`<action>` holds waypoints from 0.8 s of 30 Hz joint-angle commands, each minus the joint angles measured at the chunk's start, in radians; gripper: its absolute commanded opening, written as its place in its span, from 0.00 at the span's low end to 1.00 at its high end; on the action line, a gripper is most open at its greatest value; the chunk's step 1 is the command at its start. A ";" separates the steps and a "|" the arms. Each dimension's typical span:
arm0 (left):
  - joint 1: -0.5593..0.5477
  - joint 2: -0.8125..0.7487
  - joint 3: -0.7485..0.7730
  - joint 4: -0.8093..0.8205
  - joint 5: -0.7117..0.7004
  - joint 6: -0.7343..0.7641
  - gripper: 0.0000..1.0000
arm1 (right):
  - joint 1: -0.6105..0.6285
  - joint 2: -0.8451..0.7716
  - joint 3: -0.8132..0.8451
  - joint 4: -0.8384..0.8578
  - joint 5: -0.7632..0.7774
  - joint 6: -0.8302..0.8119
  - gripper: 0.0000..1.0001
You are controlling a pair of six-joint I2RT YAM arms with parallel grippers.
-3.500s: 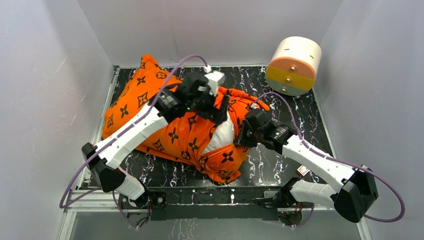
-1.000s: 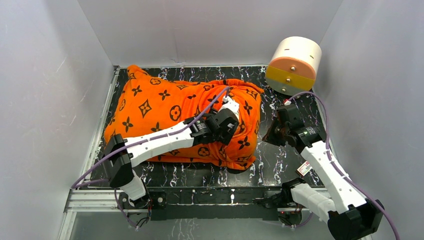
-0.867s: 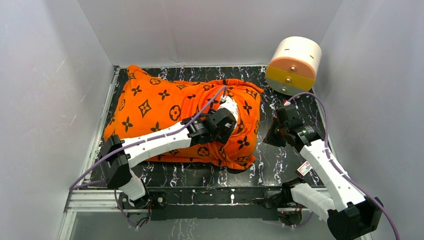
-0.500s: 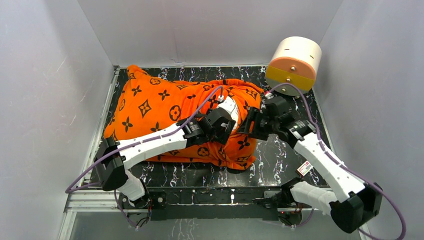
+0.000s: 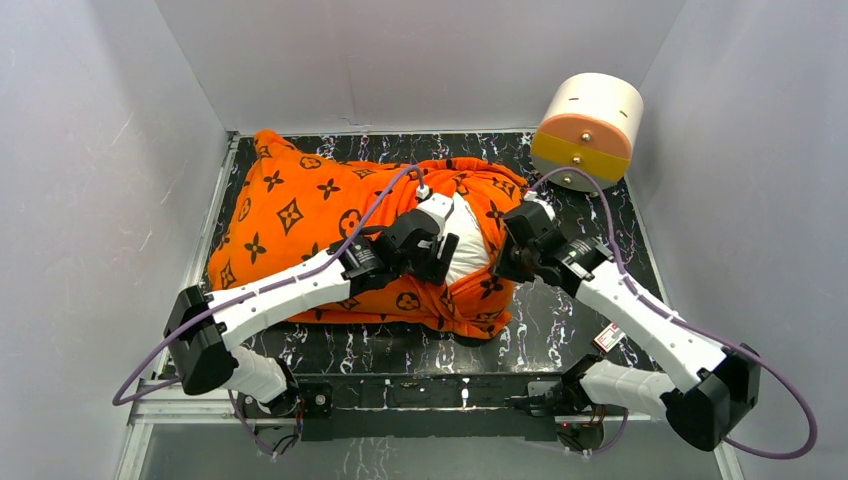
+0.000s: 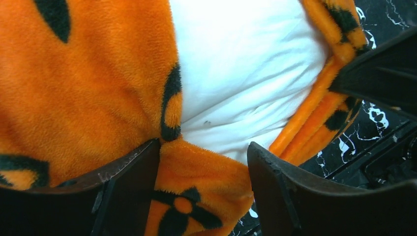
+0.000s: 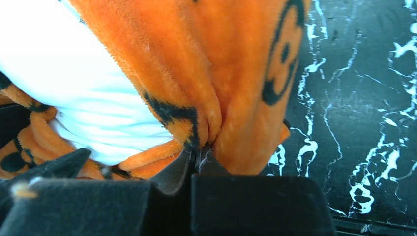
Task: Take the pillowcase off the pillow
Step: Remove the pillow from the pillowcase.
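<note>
Top external view, mouth-opening step: the pillowcase, lying on the table, is pinched at its hem by the closed right gripper; the pillow is exposed there, and a clamp on it by the open-jawed left gripper is judged next.

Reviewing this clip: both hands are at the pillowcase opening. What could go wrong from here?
The right hand pinches only a thin fold of the pillowcase; a pull may slip it free. The open left hand straddles orange fabric, not the white pillow, so closing could clamp the cover and drag both together.
</note>
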 commanded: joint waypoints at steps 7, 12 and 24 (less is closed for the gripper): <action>0.137 -0.054 -0.061 -0.085 0.022 0.081 0.66 | -0.014 -0.171 -0.102 -0.295 0.341 0.103 0.00; 0.154 -0.032 0.025 -0.094 0.137 0.072 0.83 | -0.020 -0.190 -0.167 -0.081 -0.036 0.154 0.00; -0.054 0.078 0.328 -0.071 0.144 0.341 0.95 | -0.020 -0.128 -0.204 0.018 0.027 0.171 0.00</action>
